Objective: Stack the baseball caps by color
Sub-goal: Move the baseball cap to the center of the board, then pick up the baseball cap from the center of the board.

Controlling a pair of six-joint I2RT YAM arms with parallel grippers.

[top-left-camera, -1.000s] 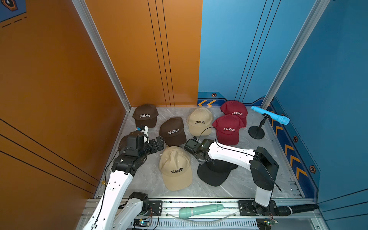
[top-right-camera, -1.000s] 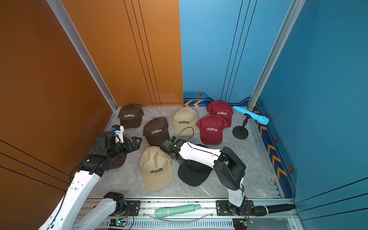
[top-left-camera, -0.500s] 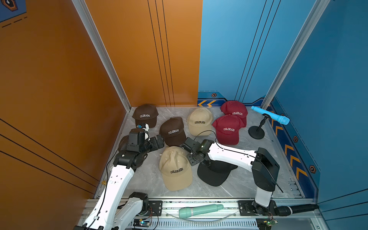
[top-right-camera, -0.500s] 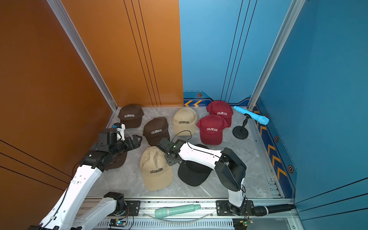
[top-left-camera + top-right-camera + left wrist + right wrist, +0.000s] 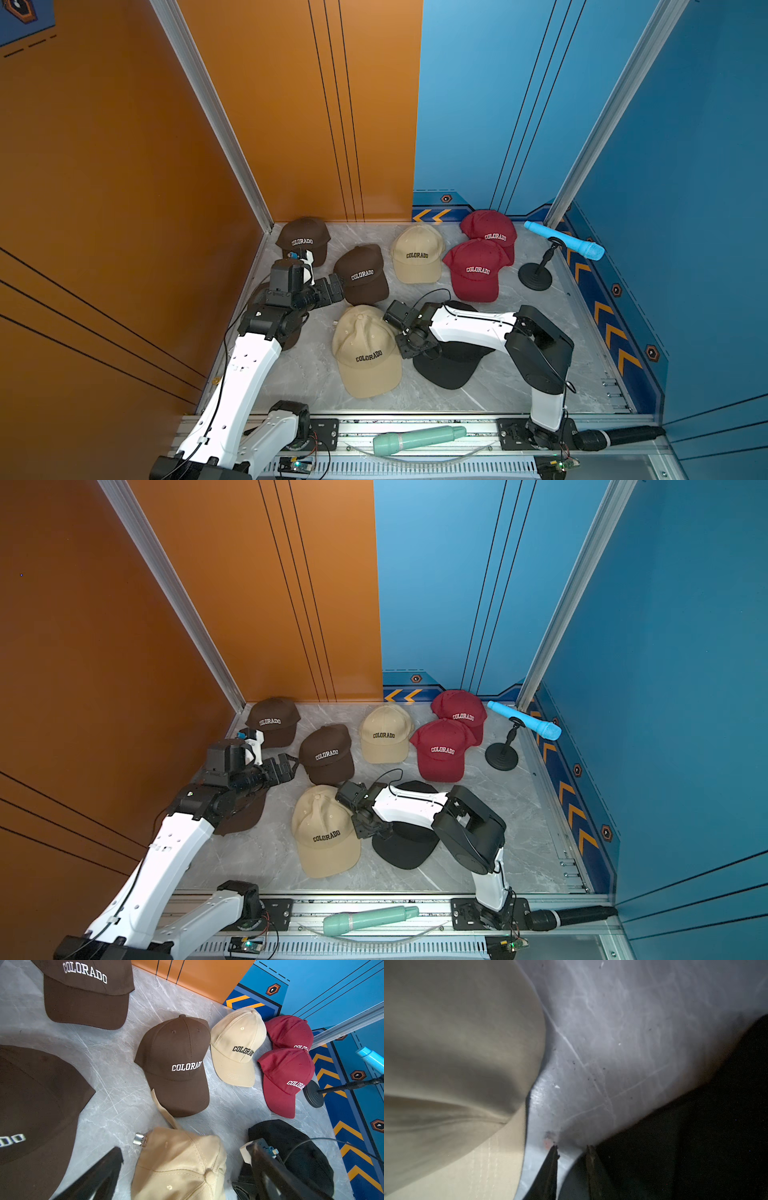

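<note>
step: grab the black cap (image 5: 453, 368) by its rim, it sits just beside the front beige cap (image 5: 365, 349) | right tool (image 5: 572, 1153): jaws nearly together astride that rim, can't tell if it's bitten | left tool (image 5: 336, 286): wide open, empty | tip: pinch black fabric only, don't snag the beige

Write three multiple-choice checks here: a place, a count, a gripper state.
1. Where is the blue microphone? A on its black stand; B on the front rail; C on a beige cap.
2. How many dark red caps? A one; B two; C four.
3. The left gripper is: A open; B shut on a brown cap; C shut on a microphone.
1 A, it lies across the stand; 2 B, two overlap, no others show; 3 A, its fingers stand wide apart.
</note>
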